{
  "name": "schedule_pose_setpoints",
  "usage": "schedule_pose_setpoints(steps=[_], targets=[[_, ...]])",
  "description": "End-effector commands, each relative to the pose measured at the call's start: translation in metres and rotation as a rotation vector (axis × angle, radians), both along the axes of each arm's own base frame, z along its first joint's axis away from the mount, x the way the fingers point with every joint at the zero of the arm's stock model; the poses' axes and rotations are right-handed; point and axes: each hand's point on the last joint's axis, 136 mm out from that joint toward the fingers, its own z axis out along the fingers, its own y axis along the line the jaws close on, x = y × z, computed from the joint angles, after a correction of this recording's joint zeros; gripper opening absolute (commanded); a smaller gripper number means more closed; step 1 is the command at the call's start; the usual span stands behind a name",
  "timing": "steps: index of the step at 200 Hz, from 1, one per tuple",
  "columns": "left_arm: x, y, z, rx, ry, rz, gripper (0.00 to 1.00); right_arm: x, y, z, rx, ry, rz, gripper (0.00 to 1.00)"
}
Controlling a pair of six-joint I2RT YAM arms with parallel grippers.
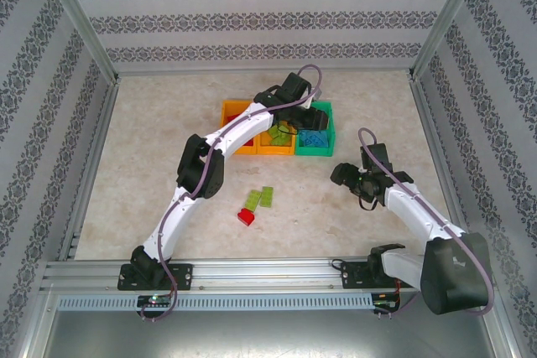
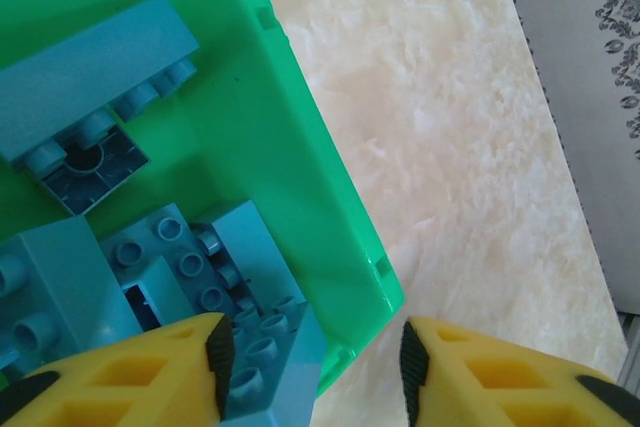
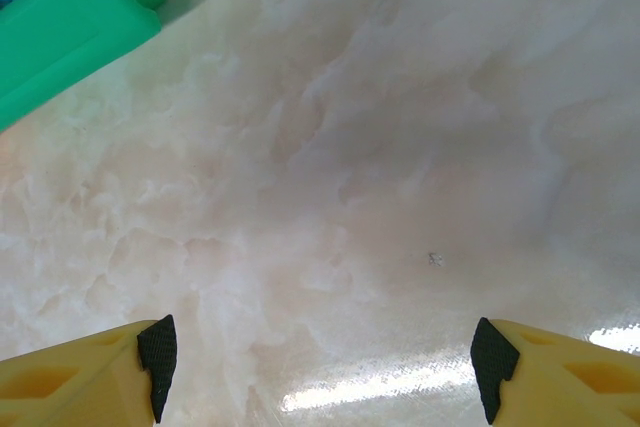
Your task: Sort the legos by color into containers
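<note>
On the counter (image 1: 143, 148), the left orange container (image 1: 226, 110) and the middle orange container (image 1: 275, 151) stand joined in a row. Nearer the arms, two lime legos (image 1: 267, 196) lie side by side, with a red lego (image 1: 247, 217) just beside them. The green container (image 2: 300, 147) holds blue legos (image 2: 90, 57). The left claw (image 2: 312, 357) hangs over its wall, jaws apart and gripping nothing. The right claw (image 3: 320, 367) stands wide apart above the counter, near that container's corner.

Three joined bins (image 1: 275, 153), two orange and one green, are set in a row. Blue bricks (image 2: 95, 72) are piled in the green bin (image 2: 310, 177). Two lime bricks (image 1: 260, 199) and one red brick (image 1: 247, 217) are seen lying loose just in front.
</note>
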Motion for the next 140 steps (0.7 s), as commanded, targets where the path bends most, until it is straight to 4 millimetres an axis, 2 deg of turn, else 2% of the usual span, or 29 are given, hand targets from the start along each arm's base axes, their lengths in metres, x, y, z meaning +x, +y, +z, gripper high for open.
schedule_pose_setpoints(steps=[1,22,31,91,115,140], targets=[[0.005,-0.002,0.034,-0.036,-0.073,0.008,0.6,-0.003,0.003,0.004,-0.006,-0.012,0.013,0.8],[-0.002,0.001,0.052,-0.017,-0.129,-0.001,0.84,-0.003,0.006,0.01,-0.016,-0.032,0.027,0.8],[-0.005,0.005,0.061,-0.01,-0.159,-0.002,1.0,-0.002,0.007,0.013,-0.018,-0.043,0.031,0.8],[-0.028,0.036,0.108,-0.027,-0.292,0.039,1.0,-0.004,0.022,0.022,-0.039,-0.085,0.063,0.8],[-0.035,0.048,0.113,-0.004,-0.313,0.053,1.0,-0.003,0.03,0.024,-0.042,-0.094,0.094,0.8],[-0.041,0.063,0.111,0.03,-0.334,0.08,1.0,-0.002,0.05,0.03,-0.061,-0.134,0.187,0.8]])
